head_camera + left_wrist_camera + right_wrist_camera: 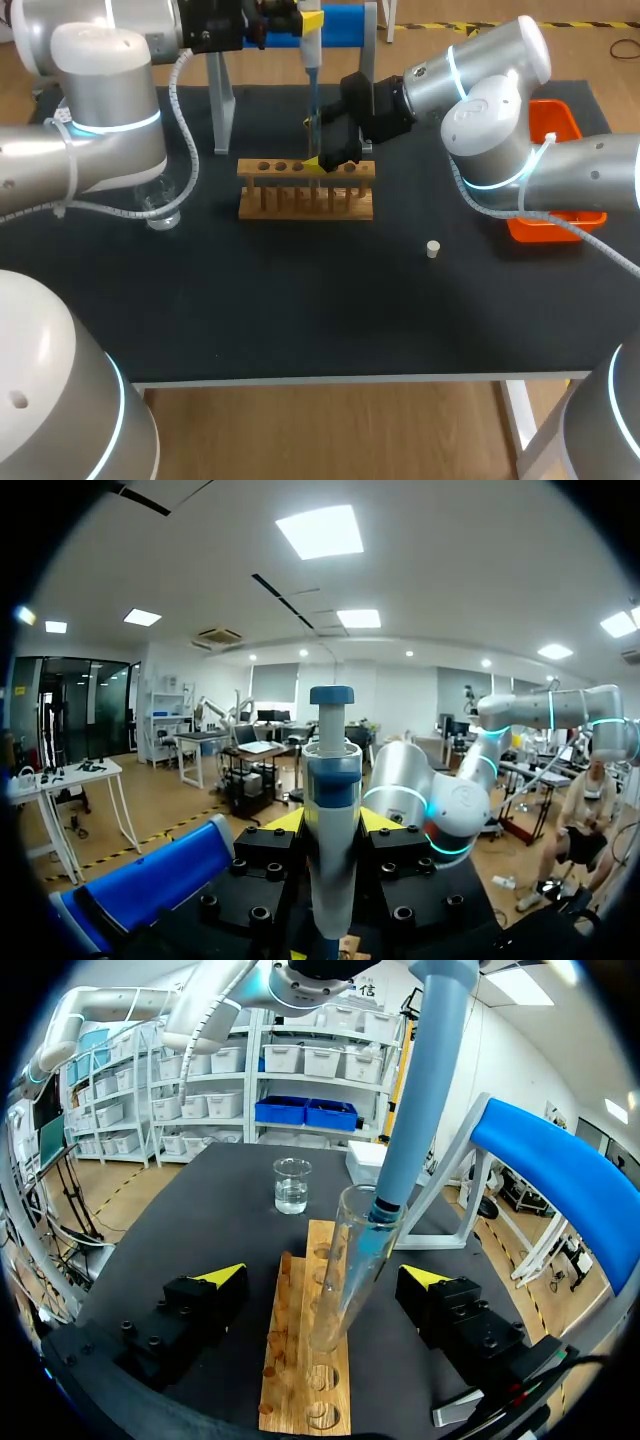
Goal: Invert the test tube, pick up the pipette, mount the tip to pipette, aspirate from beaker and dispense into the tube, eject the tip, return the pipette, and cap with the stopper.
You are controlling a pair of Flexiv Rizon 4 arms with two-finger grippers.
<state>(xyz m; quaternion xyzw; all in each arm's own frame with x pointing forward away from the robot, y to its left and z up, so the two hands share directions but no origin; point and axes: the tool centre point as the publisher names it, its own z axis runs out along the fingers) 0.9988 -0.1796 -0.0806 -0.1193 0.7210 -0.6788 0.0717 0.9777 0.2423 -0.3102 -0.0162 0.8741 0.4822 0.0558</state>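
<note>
1. My left gripper (330, 822) is clamped on the grey-and-blue plastic pipette (332, 780). Its black finger blocks press the barrel from both sides, and the blue plunger knob sits on top.
2. My left arm (110, 110) enters from the left. It reaches along the back of the matte black table (300, 310) and holds the pipette upright above the rack.
3. The clear glass test tube (350, 1270) leans in the pale wooden rack (290, 1360), a slab drilled with round holes. The pipette's slender shaft enters the tube's mouth.
4. My right gripper (325, 1278) stands with its fingers spread wide on either side of the tube, and neither yellow tip touches the glass.
5. My right arm (490, 90) comes in from the right, with its wrist sloping down toward the rack.
6. The small clear glass beaker (292, 1185), with liquid in it, stands beyond the rack's far end.
7. The small cream cylindrical stopper (433, 249) rests alone on the table, in front of the rack and to its right.
8. The orange plastic bin (555, 125) sits at the table's right edge.
</note>
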